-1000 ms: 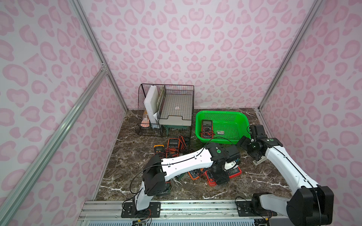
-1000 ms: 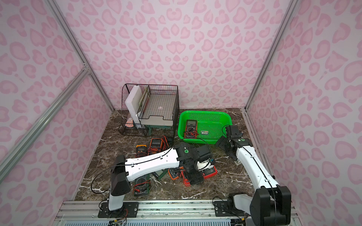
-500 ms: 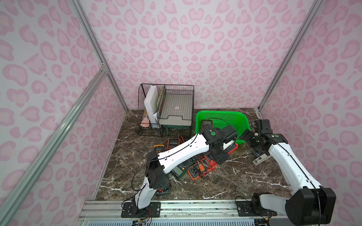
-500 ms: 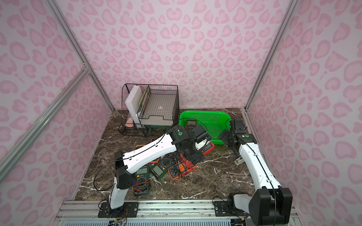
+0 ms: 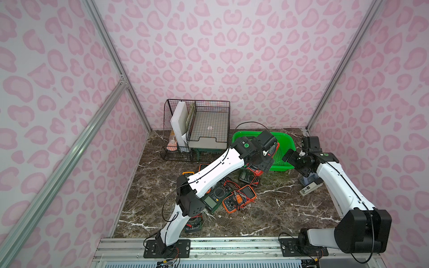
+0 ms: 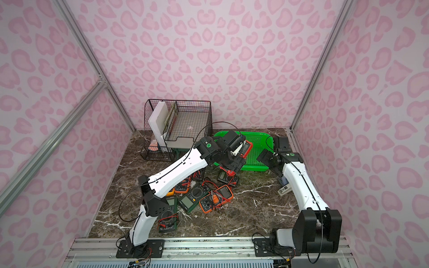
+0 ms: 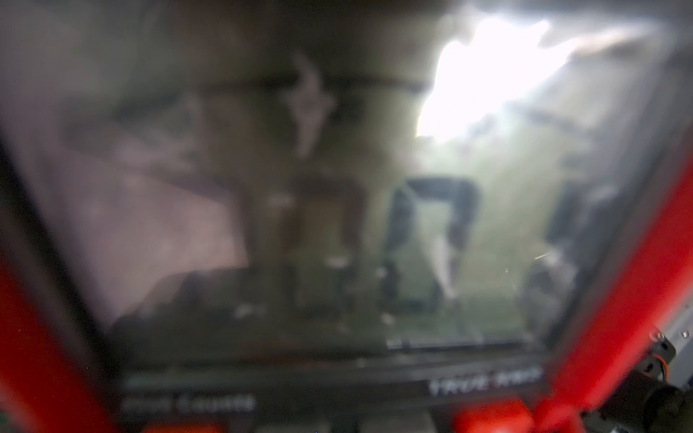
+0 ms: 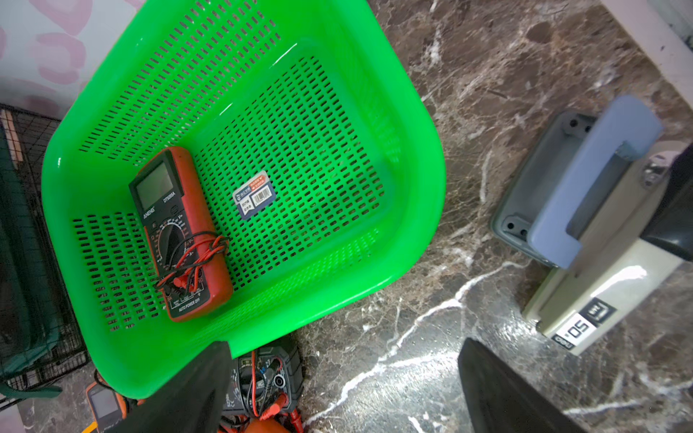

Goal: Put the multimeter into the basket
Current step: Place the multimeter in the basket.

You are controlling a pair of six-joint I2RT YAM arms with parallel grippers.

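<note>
My left gripper (image 5: 267, 150) (image 6: 234, 150) is shut on a red multimeter (image 5: 275, 148) (image 6: 246, 148) and holds it in the air over the left part of the green basket (image 5: 286, 148) (image 6: 257, 143). That multimeter (image 7: 300, 225) fills the left wrist view as a blur, with its red edges at both sides. An orange-red multimeter (image 8: 180, 232) with coiled leads lies inside the basket (image 8: 337, 131). My right gripper (image 5: 287, 157) (image 8: 345, 390) stands open at the basket's right front corner, with nothing between its fingers.
A pile of several multimeters (image 5: 239, 197) (image 6: 216, 197) with tangled leads lies on the marble table in front of the basket. A black wire organizer (image 5: 197, 130) stands at the back, left of the basket. A grey hole punch (image 5: 310, 185) (image 8: 585, 210) sits by the right arm.
My left gripper has lifted the red multimeter from the pile at the front and carried it back to above the basket. The right gripper has stayed by the basket's right side.
</note>
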